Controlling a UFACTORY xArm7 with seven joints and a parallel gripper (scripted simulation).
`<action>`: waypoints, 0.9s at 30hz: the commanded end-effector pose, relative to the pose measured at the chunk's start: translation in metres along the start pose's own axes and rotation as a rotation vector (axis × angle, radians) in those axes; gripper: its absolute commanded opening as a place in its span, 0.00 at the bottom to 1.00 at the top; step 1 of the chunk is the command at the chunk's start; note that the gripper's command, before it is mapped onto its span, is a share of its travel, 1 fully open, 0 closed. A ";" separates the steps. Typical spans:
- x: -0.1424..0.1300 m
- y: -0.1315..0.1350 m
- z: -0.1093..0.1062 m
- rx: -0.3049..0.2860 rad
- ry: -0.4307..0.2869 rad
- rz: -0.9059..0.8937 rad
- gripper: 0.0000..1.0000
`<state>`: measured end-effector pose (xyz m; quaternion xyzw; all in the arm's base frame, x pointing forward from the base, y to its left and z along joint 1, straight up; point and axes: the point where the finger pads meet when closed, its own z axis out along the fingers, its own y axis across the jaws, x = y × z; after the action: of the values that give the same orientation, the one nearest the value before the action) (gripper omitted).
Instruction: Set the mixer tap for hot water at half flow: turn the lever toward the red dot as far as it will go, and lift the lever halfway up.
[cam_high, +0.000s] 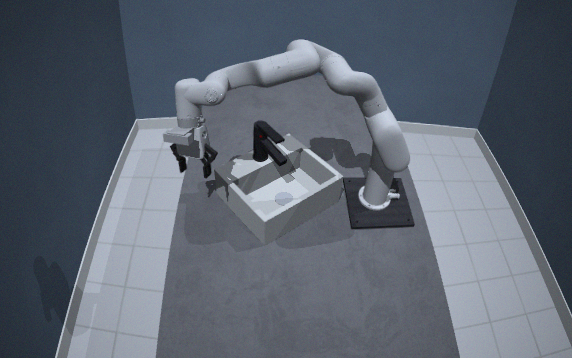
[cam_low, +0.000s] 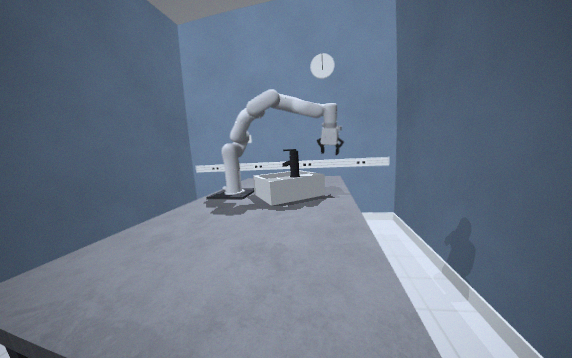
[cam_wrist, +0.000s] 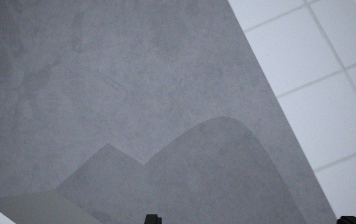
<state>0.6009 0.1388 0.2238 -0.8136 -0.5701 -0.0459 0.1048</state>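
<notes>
A black mixer tap (cam_high: 263, 141) stands on the back rim of a white sink basin (cam_high: 279, 187). Its lever (cam_high: 268, 131) lies on top, and a red dot (cam_high: 261, 135) shows on the tap's side. The tap also shows in the exterior view (cam_low: 291, 162). My gripper (cam_high: 194, 166) hangs open and empty to the left of the basin, apart from the tap and at about its height; it also shows in the exterior view (cam_low: 330, 146). The wrist view shows only grey counter, tiled floor on the right, a basin corner (cam_wrist: 30, 209) and my fingertips at the bottom edge.
The arm's base (cam_high: 381, 200) stands on a black plate right of the basin. The grey counter (cam_high: 300, 280) runs forward, with tiled floor (cam_high: 500, 240) on both sides. A wall rail (cam_low: 350, 162) and a clock (cam_low: 322, 65) are on the back wall.
</notes>
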 end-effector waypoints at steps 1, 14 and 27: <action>0.001 0.001 -0.003 -0.005 0.003 -0.001 1.00; 0.001 0.001 -0.003 -0.005 0.003 -0.001 1.00; -0.045 -0.044 -0.061 -0.035 -0.061 -0.280 1.00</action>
<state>0.5776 0.1207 0.2471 -0.7766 -0.6225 -0.0380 0.0895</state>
